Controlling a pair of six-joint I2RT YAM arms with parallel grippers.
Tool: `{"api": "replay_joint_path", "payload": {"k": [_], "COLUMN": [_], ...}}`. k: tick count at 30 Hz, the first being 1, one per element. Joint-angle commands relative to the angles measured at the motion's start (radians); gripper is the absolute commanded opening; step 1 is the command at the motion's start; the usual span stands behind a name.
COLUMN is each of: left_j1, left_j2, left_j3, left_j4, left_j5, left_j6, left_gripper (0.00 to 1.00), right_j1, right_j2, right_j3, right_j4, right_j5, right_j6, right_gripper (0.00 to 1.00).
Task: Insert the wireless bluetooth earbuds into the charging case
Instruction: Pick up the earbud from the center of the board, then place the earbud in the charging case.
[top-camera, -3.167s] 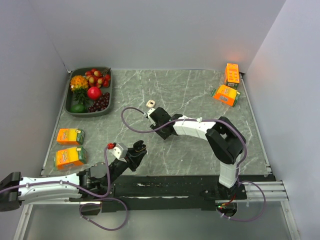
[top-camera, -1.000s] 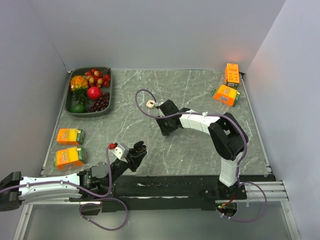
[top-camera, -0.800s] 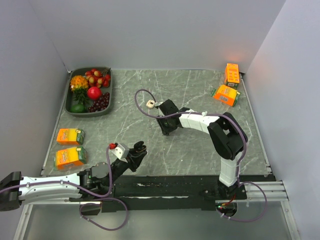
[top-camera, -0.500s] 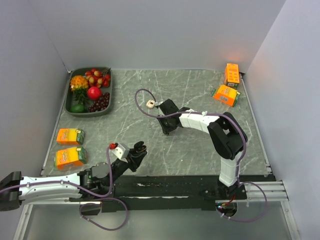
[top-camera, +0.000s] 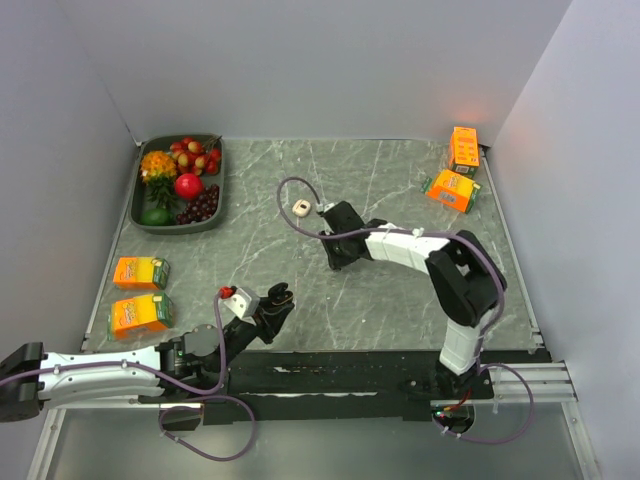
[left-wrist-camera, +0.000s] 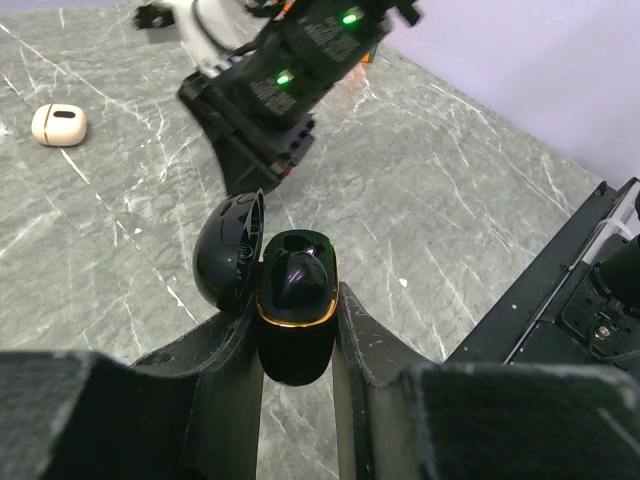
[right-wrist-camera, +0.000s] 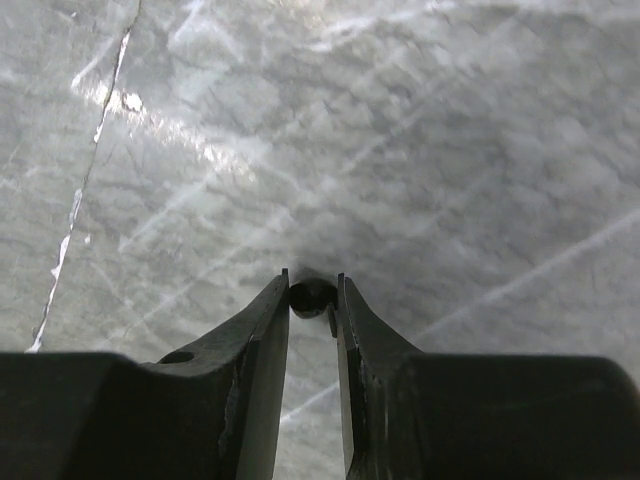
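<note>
Center of wrist view, right gripper (right-wrist-camera: 312, 286) is pinching earbud (right-wrist-camera: 313, 298), jaws nearly closed; left gripper (left-wrist-camera: 296, 312) is clamping open case (left-wrist-camera: 297, 280).

1 × charging case (left-wrist-camera: 297, 315): glossy black, rounded, with a gold rim round the mouth. It stands upright, clamped by its sides between the fingers of the left gripper (left-wrist-camera: 297, 308), raised over the near part of the table (left-wrist-camera: 450, 200). The lid (left-wrist-camera: 228, 253) is hinged open to the left. The inside is dark and its contents cannot be told.

1 × earbud (right-wrist-camera: 312, 297): tiny, black, rounded. It is pinched between the fingertips of the right gripper (right-wrist-camera: 312, 283), low at the marble surface, mid-table.
</note>
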Motion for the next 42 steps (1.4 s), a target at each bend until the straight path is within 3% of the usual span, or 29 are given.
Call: {"api": "replay_joint_path", "payload": {"k": [1,8,13,18,26,32,42], "left_j1": [-0.004,-0.002,0.001,0.014,0.059,0.081,0.081], "left_j2": [0.004,0.045,0.088,0.116,0.208,0.339,0.464], "left_j3": [0.014,0.003,-0.006,-0.033,-0.064,-0.043,0.071], "left_j4": [0.055,0.124,0.205,0.384,0.691,0.858,0.886], "left_j5": [-0.019,-0.041,-0.065,-0.085,0.059,0.221,0.340], "left_j6": [-0.012,-0.006,-0.017,0.005,0.052,0.112,0.181], "left_gripper": [0.01,0.02,0.02,0.02,0.02,0.01,0.01], "right_j1": [-0.005,-0.007,-0.007,-0.007,0.001,0.035,0.143], "right_j2": [-0.207,-0.445,-0.655,-0.820,-1.044,-1.134,-1.236], "right_j3": [-0.050,-0.193,-0.342,-0.504,-0.630,-0.672,-0.684], "right_j4": [0.082,0.225,0.479,0.710,0.912,0.992,0.939], "right_j5": [0.035,0.030,-0.013,-0.094,-0.211,-0.381,-0.447], "right_j6": [0.076,0.159,0.222,0.282,0.294,0.254,0.132], "right_gripper": [0.00,0.00,0.00,0.00,0.00,0.00,0.00]}}
